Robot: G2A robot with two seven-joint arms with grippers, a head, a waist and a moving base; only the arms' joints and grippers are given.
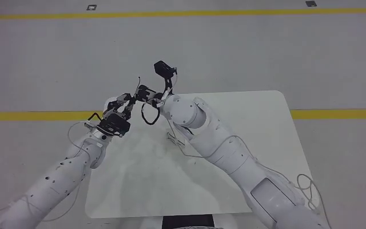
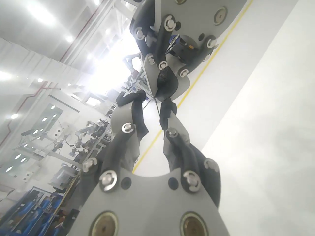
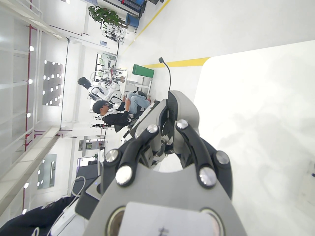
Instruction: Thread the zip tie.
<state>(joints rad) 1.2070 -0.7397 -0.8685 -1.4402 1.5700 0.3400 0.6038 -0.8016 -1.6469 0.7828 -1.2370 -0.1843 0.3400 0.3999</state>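
Right tool is pinching the thin, black, flexible zip tie above the table corner; left tool is seemingly straddling it, spread apart.

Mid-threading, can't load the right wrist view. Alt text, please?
The right gripper is shut on the black zip tie, whose free end curves out past the fingertips to a small square tip. The white table is in the background.
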